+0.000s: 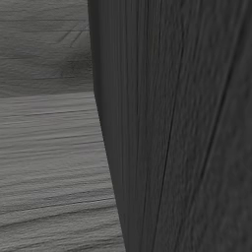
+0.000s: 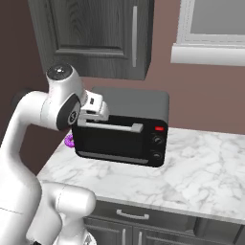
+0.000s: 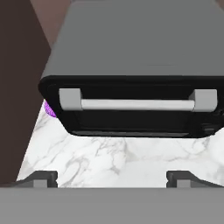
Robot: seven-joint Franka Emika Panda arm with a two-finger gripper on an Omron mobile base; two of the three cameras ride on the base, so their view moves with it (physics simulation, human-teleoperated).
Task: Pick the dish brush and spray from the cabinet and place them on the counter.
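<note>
The dish brush and the spray are hidden from me. The dark wall cabinet (image 2: 95,33) above the counter has its door shut, with a vertical bar handle (image 2: 134,36). My gripper (image 3: 113,178) hangs over the front of a black toaster oven (image 2: 127,131), below that cabinet. Its fingertips (image 3: 41,178) stand wide apart with nothing between them, so it is open. In the right base view my hand (image 2: 94,107) sits just above the oven's door handle (image 2: 110,125).
The white marble counter (image 2: 191,177) stretches right of the oven. Something small and purple (image 2: 69,140) peeks out at the oven's left rear corner. A window sill (image 2: 208,53) is at the upper right. A dark wood panel (image 1: 187,128) stands close in the left base view.
</note>
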